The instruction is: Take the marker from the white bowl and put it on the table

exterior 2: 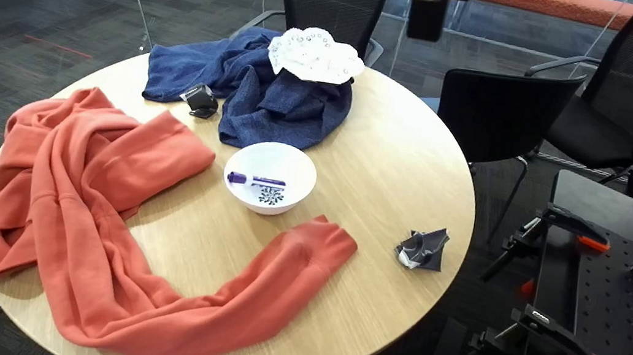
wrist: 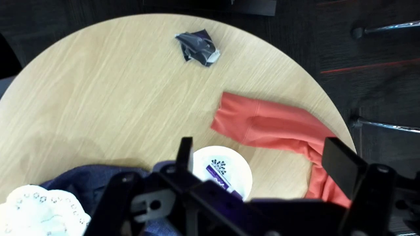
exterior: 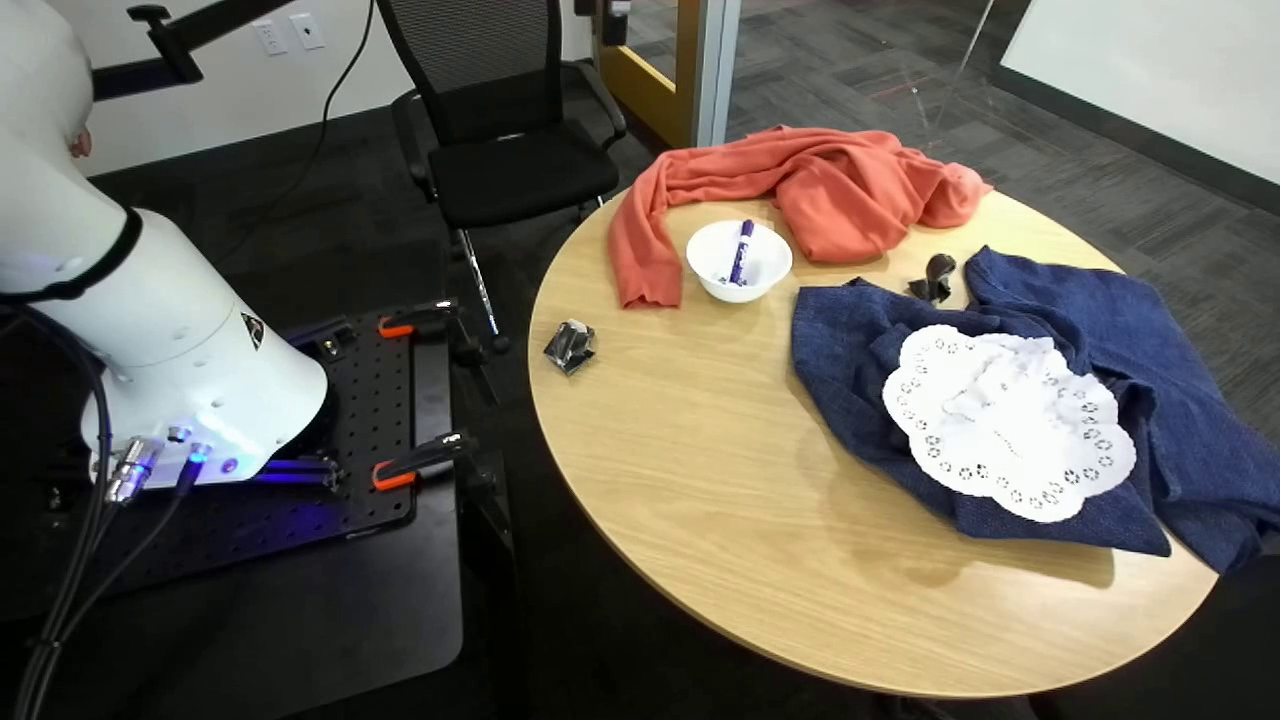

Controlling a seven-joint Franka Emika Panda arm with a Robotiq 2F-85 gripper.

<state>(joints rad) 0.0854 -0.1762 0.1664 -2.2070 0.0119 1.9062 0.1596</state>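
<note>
The marker (exterior: 741, 252), purple with a white part, lies inside the white bowl (exterior: 708, 255). In an exterior view the marker (exterior 2: 257, 181) rests across the bowl (exterior 2: 290, 164), one end near the rim. The bowl stands on the round light wood table (exterior: 680, 450), between the red and blue cloths. In the wrist view my gripper (wrist: 259, 157) is open and empty, high above the table. The bowl (wrist: 241, 167) and marker (wrist: 218, 175) show between the fingers, nearer the left one; the gripper body hides their lower part. A dark gripper part (exterior 2: 429, 7) shows at an exterior view's top edge.
A red garment (exterior 2: 99, 184) curls beside the bowl. Blue denim (exterior: 850, 370) with a white lace doily (exterior: 1000, 430) on it lies across the table. A crumpled black wrapper (exterior: 571, 347) lies near the table edge. A small black object (exterior 2: 200, 100) lies by the denim.
</note>
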